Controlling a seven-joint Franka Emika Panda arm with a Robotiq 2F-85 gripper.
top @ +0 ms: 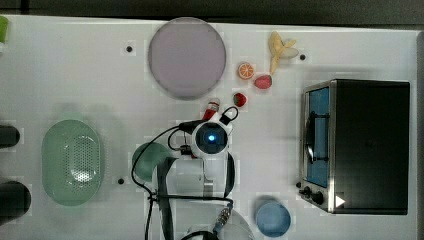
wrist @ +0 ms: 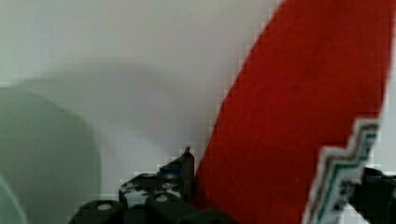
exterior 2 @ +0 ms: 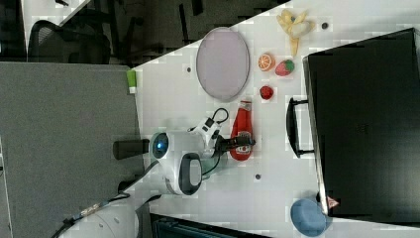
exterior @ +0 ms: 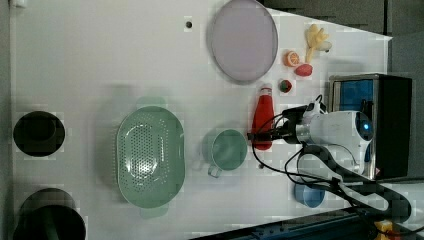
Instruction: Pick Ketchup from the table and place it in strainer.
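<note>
Ketchup (wrist: pixel 299 116) label (wrist view)

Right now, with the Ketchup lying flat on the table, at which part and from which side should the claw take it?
Take the Ketchup across its wide red body, not the narrow cap end, coming straight down from above. It lies flat, so its long sides are free. The open claw already straddles the body near its base.

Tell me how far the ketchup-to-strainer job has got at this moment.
Done: the arm has reached the slim red ketchup bottle, which lies on the white table. In hand: the open gripper straddles the bottle, one finger each side; no lift shows. Left: close, lift, carry to the empty pale green oval plastic strainer and release.
</note>
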